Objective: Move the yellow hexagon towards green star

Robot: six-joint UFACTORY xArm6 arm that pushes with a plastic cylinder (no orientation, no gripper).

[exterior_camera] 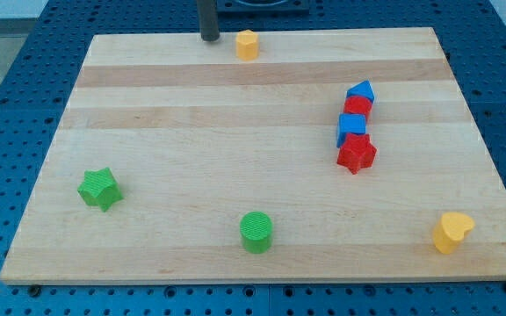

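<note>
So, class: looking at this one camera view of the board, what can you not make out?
- Rod above my tip: cut off by the view's top edge.
- Red block between the blue blocks: shape unclear, partly covered by them.
- Yellow hexagon: too small to count its sides.
- All blocks' far sides: hidden in this single view.

Light was bright and even, the picture sharp; blocks cast only faint short shadows on the counter [191,175].
</note>
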